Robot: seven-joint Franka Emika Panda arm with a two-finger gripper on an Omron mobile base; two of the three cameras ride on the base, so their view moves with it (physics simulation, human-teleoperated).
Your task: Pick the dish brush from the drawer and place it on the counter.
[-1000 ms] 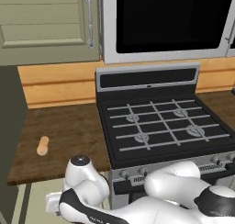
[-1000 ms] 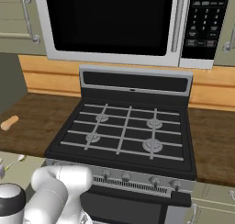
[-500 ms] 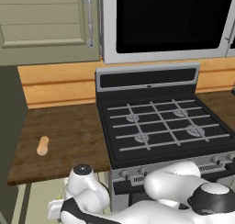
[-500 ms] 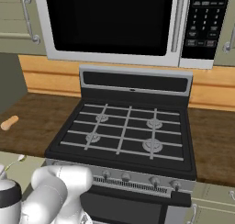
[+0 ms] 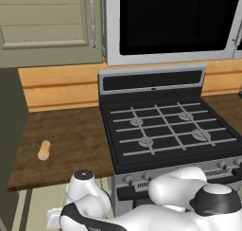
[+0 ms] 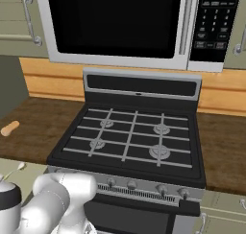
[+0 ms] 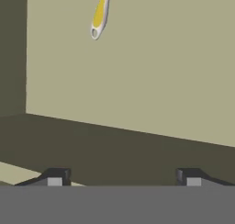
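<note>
My gripper (image 7: 124,179) looks down into drawer (image 7: 137,81), jaws wide apart, holding nothing. Dish brush (image 7: 100,14) lies on drawer floor, far off. Grab and move to counter (image 5: 71,135) both left.

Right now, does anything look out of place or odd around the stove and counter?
A stubby tan cylinder lies alone on its side on the counter, left of the stove. Nothing looks spilled or damaged.
</note>
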